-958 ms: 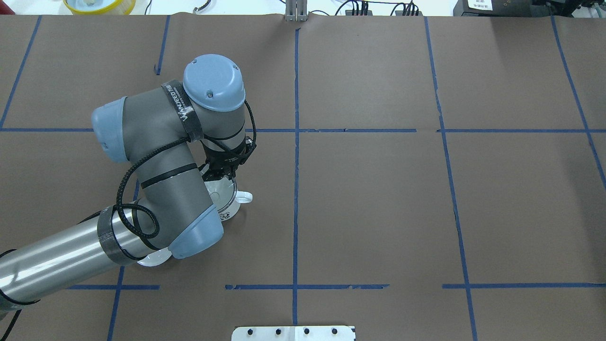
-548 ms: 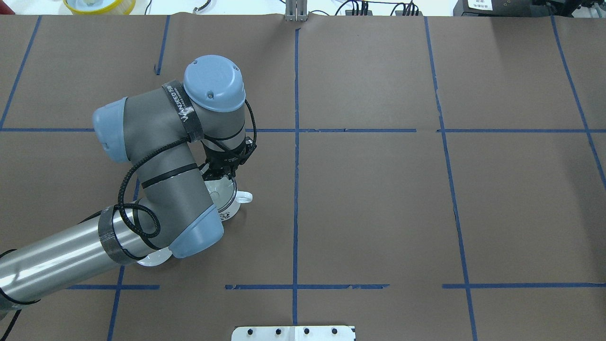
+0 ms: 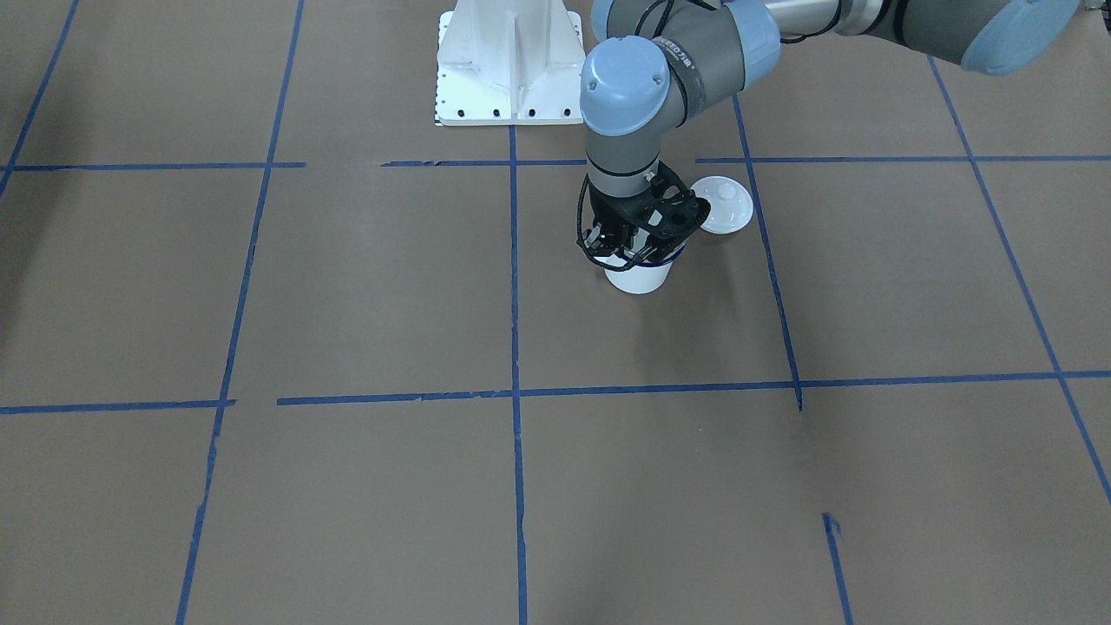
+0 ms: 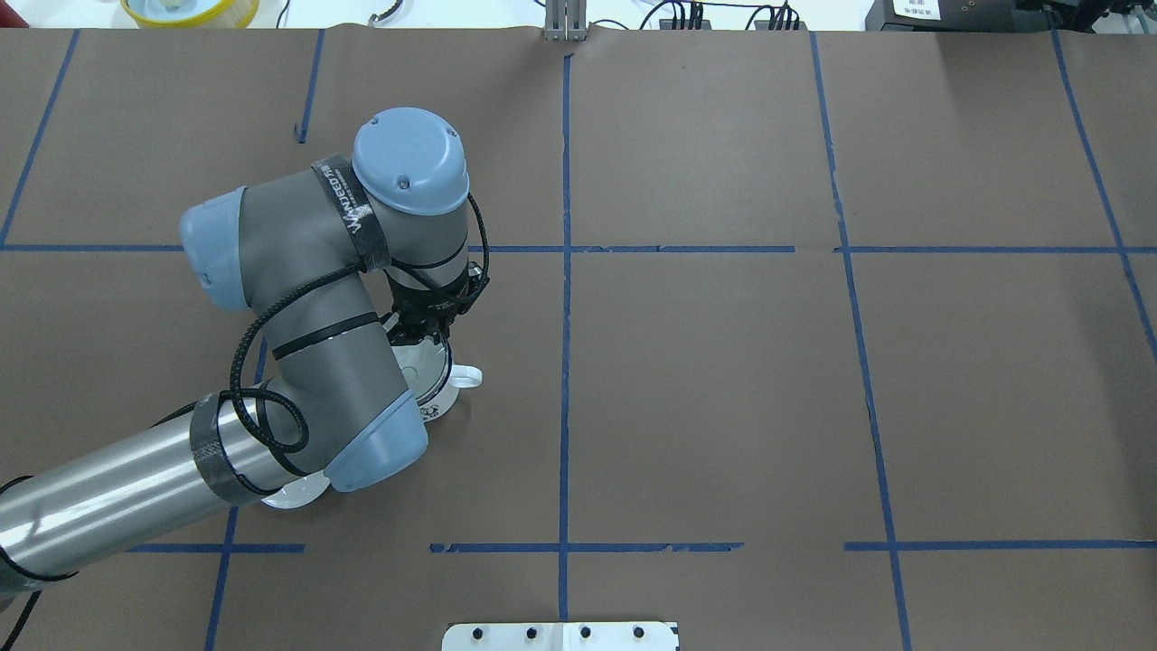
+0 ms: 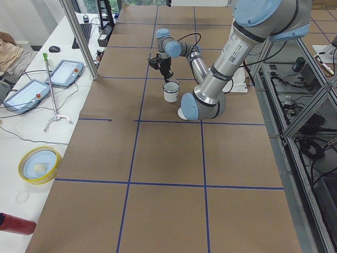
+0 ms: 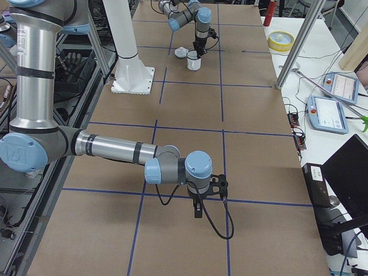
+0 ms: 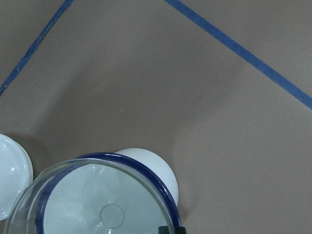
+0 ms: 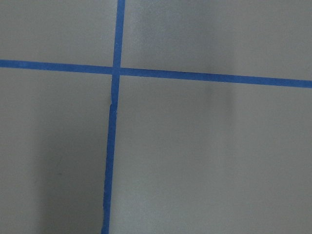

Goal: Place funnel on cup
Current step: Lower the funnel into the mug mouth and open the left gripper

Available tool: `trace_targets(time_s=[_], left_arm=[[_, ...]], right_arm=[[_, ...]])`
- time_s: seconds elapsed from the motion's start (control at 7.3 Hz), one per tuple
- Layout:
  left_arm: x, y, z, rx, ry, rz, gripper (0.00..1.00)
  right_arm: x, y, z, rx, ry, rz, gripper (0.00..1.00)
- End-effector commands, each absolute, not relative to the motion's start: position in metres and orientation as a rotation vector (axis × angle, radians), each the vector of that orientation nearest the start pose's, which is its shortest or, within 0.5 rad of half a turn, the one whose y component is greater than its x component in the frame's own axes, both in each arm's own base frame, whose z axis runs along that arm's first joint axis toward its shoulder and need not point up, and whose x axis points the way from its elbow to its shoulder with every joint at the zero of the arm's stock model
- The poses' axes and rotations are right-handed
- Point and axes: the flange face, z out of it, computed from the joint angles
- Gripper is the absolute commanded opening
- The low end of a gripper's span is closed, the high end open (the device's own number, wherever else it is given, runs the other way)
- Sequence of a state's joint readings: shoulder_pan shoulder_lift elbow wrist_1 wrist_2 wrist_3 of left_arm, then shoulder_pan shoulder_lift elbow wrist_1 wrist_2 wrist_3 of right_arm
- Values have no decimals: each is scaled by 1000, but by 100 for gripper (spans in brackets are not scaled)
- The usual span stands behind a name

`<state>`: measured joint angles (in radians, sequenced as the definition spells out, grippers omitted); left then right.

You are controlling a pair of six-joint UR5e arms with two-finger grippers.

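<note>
Hovering nearly unmoved this past second, the left fingers [image 7: 169, 230] stood over the clear funnel [image 7: 97, 197], seated just below in the enamel mug [image 7: 157, 168]; placement looked done, though pinching or released I couldn't tell.

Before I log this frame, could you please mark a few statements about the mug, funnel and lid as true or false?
1. The white mug stands upright on the table. True.
2. The white lid sits on top of the mug. False: it lies on the table beside the mug.
3. The clear funnel is over the mug's mouth, at the left pincer. True.
4. The right pincer hangs over the mug. False: it is far from the mug, above a blue tape crossing.
5. The mug's rim is red. False: it is dark blue.
</note>
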<state>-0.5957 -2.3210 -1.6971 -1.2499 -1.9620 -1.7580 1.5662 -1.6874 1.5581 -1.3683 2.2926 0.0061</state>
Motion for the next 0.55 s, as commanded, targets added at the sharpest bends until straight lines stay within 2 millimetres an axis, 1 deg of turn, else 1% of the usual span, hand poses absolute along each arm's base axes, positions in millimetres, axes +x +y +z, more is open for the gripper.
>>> trace_targets(time_s=[0.0, 0.14, 0.27, 0.41], left_arm=[[504, -457, 195, -266, 628, -645, 100], [500, -456, 191, -258, 639, -642, 100], [489, -456, 182, -232, 665, -597, 100], [451, -470, 177, -175, 704, -553, 100]], right_arm=[[65, -445, 703, 65, -723, -25, 100], [66, -445, 702, 67, -721, -25, 100], [65, -445, 702, 67, -723, -25, 100], [65, -445, 702, 67, -723, -25, 100]])
